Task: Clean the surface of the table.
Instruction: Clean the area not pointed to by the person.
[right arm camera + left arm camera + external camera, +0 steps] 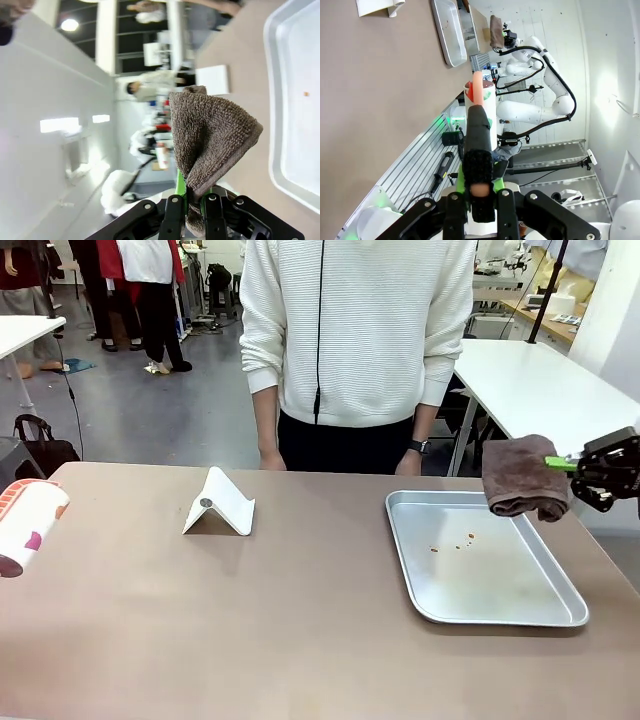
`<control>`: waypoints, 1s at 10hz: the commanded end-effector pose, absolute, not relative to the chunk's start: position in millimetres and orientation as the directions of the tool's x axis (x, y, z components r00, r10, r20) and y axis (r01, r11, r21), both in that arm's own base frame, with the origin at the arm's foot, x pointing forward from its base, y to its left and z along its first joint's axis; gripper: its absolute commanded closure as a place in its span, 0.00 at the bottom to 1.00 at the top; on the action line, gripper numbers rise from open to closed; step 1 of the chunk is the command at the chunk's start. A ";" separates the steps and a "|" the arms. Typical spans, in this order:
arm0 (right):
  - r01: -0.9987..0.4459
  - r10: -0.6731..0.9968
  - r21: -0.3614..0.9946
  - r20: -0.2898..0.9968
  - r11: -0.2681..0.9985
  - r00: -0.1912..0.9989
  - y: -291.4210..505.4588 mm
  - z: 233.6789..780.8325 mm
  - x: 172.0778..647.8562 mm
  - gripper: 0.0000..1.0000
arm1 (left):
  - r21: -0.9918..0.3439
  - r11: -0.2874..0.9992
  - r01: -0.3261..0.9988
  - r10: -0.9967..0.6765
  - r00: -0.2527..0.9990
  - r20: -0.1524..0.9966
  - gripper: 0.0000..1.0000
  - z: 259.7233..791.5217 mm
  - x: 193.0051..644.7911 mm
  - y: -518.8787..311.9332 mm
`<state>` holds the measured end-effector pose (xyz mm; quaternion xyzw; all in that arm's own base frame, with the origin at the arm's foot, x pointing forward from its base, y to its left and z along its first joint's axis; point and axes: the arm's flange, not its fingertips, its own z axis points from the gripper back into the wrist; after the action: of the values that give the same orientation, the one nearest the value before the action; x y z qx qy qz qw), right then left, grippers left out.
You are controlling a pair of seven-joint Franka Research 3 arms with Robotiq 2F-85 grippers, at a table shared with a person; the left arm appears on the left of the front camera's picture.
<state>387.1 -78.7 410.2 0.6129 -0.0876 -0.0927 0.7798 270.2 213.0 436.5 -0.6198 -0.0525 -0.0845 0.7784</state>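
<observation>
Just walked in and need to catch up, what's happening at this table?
Two robot arms are at the brown table. The right gripper, jaws shut, holds a brown cloth in the air by the far right corner of a metal tray with a few crumbs. The left gripper holds a white and orange container at the table's left edge. A person stands at the far side.

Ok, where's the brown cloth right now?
Front view, far right: the brown cloth hangs from the shut right gripper, by the far right corner of the silver tray.
</observation>
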 end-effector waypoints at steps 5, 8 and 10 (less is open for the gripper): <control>0.325 -0.411 0.482 0.081 0.814 0.908 -91.1 450.4 444.0 0.88 | -0.955 0.217 0.200 -0.069 0.979 0.189 0.78 439.0 269.1 211.6; 0.331 -0.394 0.362 0.115 0.871 0.912 -77.6 420.2 486.9 0.88 | -0.955 0.217 0.200 -0.069 0.979 0.189 0.78 439.0 269.1 211.6; 0.344 -0.383 0.330 0.060 0.879 0.922 -63.6 394.2 503.6 0.88 | -0.955 0.217 0.200 -0.069 0.979 0.189 0.78 439.0 269.1 211.6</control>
<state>489.7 -65.6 392.2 0.1712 -0.0753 -0.1751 0.9666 270.3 213.0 436.6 -0.6196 -0.0525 -0.0847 0.7785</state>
